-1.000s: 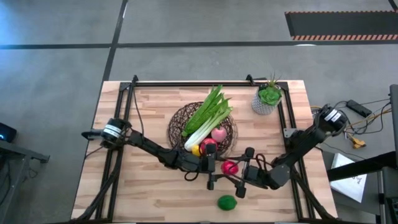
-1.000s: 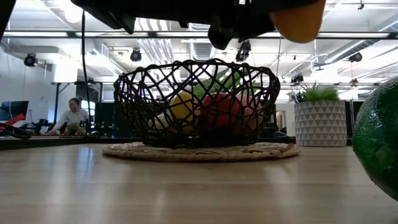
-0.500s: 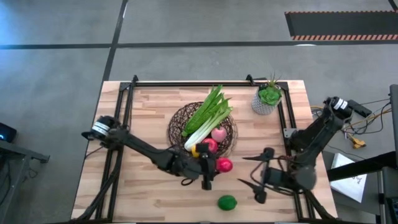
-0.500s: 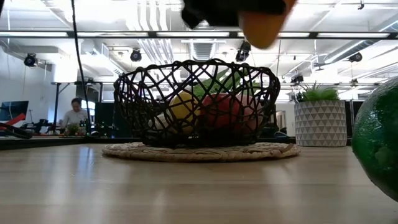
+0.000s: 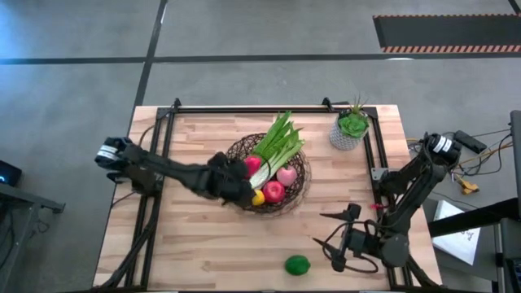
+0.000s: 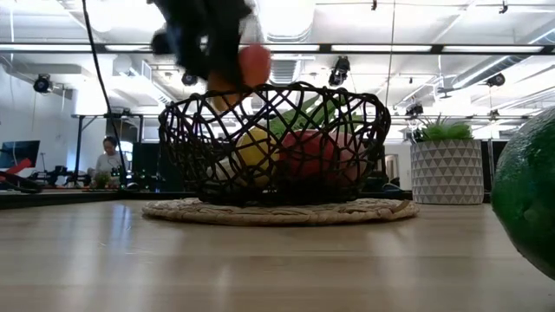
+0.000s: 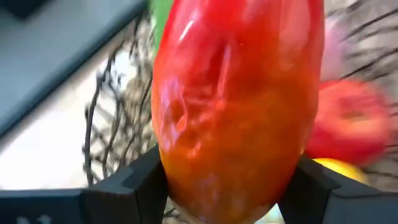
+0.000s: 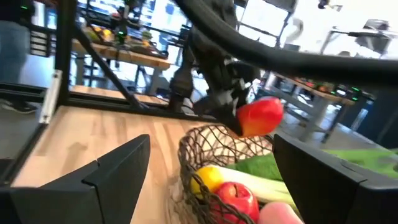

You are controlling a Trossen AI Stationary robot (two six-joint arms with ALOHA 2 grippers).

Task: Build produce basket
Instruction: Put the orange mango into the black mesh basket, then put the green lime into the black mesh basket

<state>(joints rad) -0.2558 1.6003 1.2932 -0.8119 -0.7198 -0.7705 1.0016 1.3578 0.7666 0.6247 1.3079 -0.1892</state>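
The dark wire basket (image 5: 264,171) sits mid-table on its pale woven base (image 6: 277,211). In it lie the celery (image 5: 277,145), a pink fruit (image 5: 286,175), a red fruit (image 5: 273,191) and a yellow lemon (image 5: 257,198). My left gripper (image 5: 248,169) is shut on a red-orange fruit (image 5: 253,165) over the basket's left side; the low view shows this fruit (image 6: 251,65) above the rim. The green lime (image 5: 297,264) rests on the table near the near edge. My right gripper (image 5: 324,229) is open and holds nothing, right of the lime. My left gripper pinches the red-orange fruit (image 7: 236,106) between its two fingers (image 7: 140,183), one on each of two opposite sides. It reaches in from the table's left. The fruit is lifted clear, above the basket's rim (image 6: 260,91).
A small grey pot with a green plant (image 5: 352,129) stands near the far right corner. The lime (image 6: 527,195) looms at the low view's right edge. Bare wood lies left of and in front of the basket (image 5: 187,236). A person (image 6: 106,160) sits in the room behind.
My left gripper has carried the red-orange fruit from in front of the basket, beside my right gripper, toward the far left, until it stands over the basket's left side. My right gripper has drawn back toward the table's near right corner.
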